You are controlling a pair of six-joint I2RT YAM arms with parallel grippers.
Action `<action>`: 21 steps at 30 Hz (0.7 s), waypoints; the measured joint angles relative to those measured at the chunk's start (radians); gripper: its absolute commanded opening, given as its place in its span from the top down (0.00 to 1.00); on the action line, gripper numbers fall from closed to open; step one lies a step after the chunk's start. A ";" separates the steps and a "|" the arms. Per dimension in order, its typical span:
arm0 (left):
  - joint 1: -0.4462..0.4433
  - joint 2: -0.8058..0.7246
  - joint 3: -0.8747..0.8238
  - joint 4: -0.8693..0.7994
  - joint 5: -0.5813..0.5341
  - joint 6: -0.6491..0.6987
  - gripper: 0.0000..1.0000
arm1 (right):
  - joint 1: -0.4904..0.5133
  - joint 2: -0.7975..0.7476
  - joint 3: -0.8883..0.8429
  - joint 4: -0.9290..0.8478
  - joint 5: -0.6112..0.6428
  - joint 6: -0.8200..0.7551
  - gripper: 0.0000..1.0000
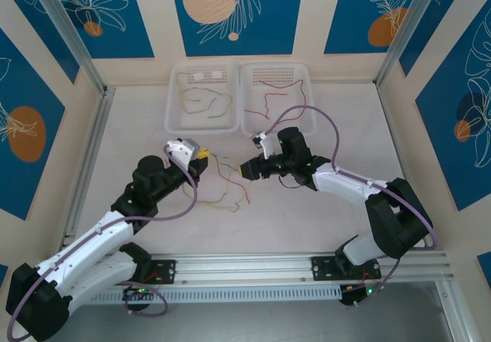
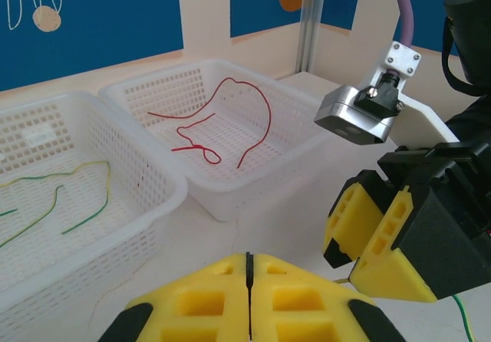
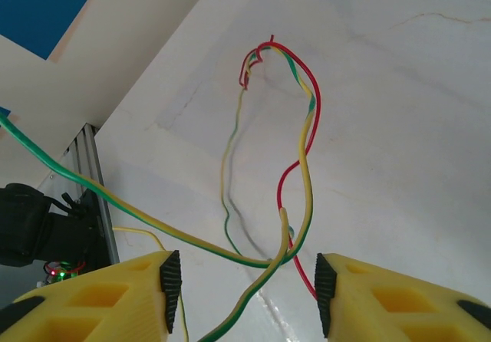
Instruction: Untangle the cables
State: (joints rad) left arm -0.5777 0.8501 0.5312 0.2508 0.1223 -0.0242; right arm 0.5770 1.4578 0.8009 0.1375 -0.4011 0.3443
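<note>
desk: where do the cables stand?

operator: from my seat, a loose tangle of cables [image 1: 230,189] [image 3: 311,166], red and yellow-green strands looped through one another, lies on the white table [image 1: 307,227]. it sits on the arms' side of the right basket [image 1: 278,132], off the basket's near left corner.

desk: and the claws?

operator: my right gripper [image 1: 247,170] [image 3: 244,300] hangs just in front of that same corner of the right basket, released. its yellow fingers [image 3: 138,296] stand well apart, and strands of the tangle run through the gap between them. i see neither finger pressing on a strand. my left gripper [image 1: 204,158] [image 2: 248,281] is further left of the basket, across the tangle from the right one, and it is clenched. in its own wrist view the two pads [image 2: 207,300] meet flat, with only a hairline seam between them. whether a strand is caught in that seam i cannot tell.

desk: anything inside the basket?

operator: red cable [image 1: 276,97] [image 2: 222,123] lies curled on the floor of the right basket, apart from the tangle. whether it is one length or two i cannot tell. just beside the right basket, on its left, stands the left basket [image 1: 170,100] [image 2: 115,250], also white and perforated, with yellow-green cable [image 1: 203,103] [image 2: 69,196] lying wavy on its floor.
</note>
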 measured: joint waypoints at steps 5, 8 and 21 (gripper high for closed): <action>0.000 0.000 0.000 0.000 0.001 -0.003 1.00 | 0.005 0.008 0.013 -0.015 0.003 -0.006 0.88; 0.000 0.000 0.000 0.005 0.014 -0.006 0.96 | 0.005 0.019 0.022 -0.023 0.024 0.004 0.99; 0.000 -0.113 -0.007 0.026 0.002 -0.036 0.00 | -0.009 0.018 0.032 -0.027 0.132 0.005 1.00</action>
State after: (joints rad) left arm -0.5781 0.7372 0.5243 0.2771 0.1242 -0.0601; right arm 0.5682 1.4757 0.8330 0.1101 -0.2695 0.3496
